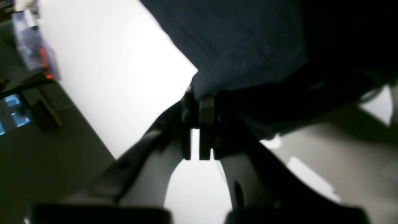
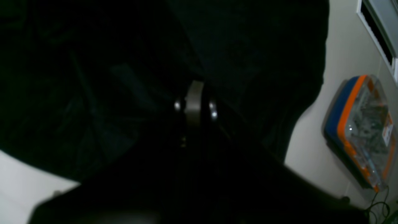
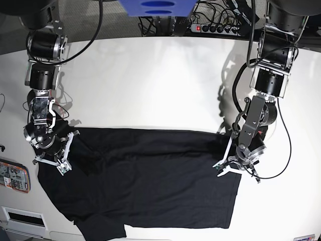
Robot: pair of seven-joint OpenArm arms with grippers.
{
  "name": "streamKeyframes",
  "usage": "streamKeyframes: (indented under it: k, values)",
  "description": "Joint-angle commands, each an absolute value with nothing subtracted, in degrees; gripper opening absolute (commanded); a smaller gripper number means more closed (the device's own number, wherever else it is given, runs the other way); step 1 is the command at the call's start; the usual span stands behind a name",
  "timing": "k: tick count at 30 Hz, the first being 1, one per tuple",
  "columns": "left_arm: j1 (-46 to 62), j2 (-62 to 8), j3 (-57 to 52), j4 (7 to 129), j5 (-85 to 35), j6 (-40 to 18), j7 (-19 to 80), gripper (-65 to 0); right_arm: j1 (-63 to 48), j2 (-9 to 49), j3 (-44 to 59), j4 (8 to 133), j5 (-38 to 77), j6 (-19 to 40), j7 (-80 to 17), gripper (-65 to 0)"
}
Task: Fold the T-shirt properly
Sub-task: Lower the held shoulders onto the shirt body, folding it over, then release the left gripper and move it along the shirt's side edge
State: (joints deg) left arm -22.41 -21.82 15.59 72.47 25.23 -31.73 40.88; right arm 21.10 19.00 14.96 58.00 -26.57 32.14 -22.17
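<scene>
The black T-shirt lies spread over the near half of the white table, one sleeve hanging toward the front edge. My left gripper sits at the shirt's right edge in the base view. In the left wrist view its fingers are pressed together with the cloth's edge pinched at their tips. My right gripper is at the shirt's left edge. In the right wrist view it is shut, with dark cloth all around it.
A clear box with orange and blue trim sits on the table on the right arm's side, also seen as the box in the base view. A power strip and cables lie behind the table's far edge.
</scene>
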Motion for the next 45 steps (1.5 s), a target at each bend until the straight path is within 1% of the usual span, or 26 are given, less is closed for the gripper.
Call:
streamKeyframes:
  k: [1,2,3,7,9,11,12,14,16,18,20,22,25,29,36,45]
  values:
    - [-23.60,-22.20,15.34,73.36,25.45,-31.25,40.84,-65.0,22.81,19.82,15.34,59.38,-25.98,31.60,-21.05,-65.0]
    - [-23.52,-22.20,15.34,73.36,25.45,-31.25,40.84,-65.0,22.81,19.82,15.25,59.65,-25.98,31.60,-21.05,-65.0]
    - [-23.52,-22.20,15.34,73.36,25.45,-31.25,40.84,-65.0,22.81,19.82,15.16,59.65,-25.98,31.60,-21.05,-62.1]
    - [-22.29,-22.20,15.43,73.36,25.45,-31.25,40.84,-65.0,22.81,19.82,15.34,59.38,-25.98,31.60,-21.05,-30.2]
    - [-22.20,-22.20,15.43,73.36,25.45,-31.25,40.84,-65.0,22.81,19.74,15.43,59.65,-25.80,31.60,-21.05,-18.6]
    - [-21.93,-22.20,15.43,73.36,25.45,-31.25,40.84,-65.0,22.90,19.38,15.43,59.65,-25.80,31.43,-21.05,-11.7]
    - [-21.93,-22.20,15.43,73.36,25.45,-31.25,40.84,-65.0,22.90,18.68,15.52,59.65,-25.80,30.02,-21.05,-8.7]
    - [-21.93,-22.20,15.43,73.36,25.45,-31.25,40.84,-65.0,22.90,17.54,15.52,59.65,-25.80,23.43,-21.05,-5.4]
    - [-21.93,-22.20,15.43,73.36,25.45,-31.25,40.84,-65.0,22.90,17.27,15.43,59.65,-25.80,15.52,-21.05,-3.6]
    - [-21.93,-22.20,15.43,73.36,25.45,-31.25,40.84,-65.0,22.90,17.27,15.34,59.65,-25.80,8.84,-21.05,-3.2]
    - [-21.93,-22.20,15.43,73.36,25.45,-31.25,40.84,-65.0,22.90,17.27,14.99,59.65,-25.80,4.09,-20.97,-3.2]
    - [-21.93,-22.20,15.43,73.36,25.45,-31.25,40.84,-65.0,22.81,17.19,14.99,59.74,-25.80,1.36,-20.97,-3.2]
    - [-21.93,-22.20,15.43,73.36,25.45,-31.25,40.84,-65.0,22.64,17.19,14.99,63.16,-25.80,0.40,-20.79,-3.2]
    - [-21.93,-22.29,15.43,73.36,25.45,-31.25,40.84,-65.0,22.46,17.19,14.90,72.48,-25.80,0.40,-16.22,-3.2]
    - [-22.64,-22.46,15.34,73.36,25.45,-31.25,40.84,-65.0,14.11,17.19,14.90,81.19,-25.80,0.48,-14.64,-3.2]
    - [-24.40,-22.37,15.34,73.36,25.98,-31.25,40.92,-65.0,5.58,17.19,14.90,88.75,-25.80,0.48,-14.55,-3.2]
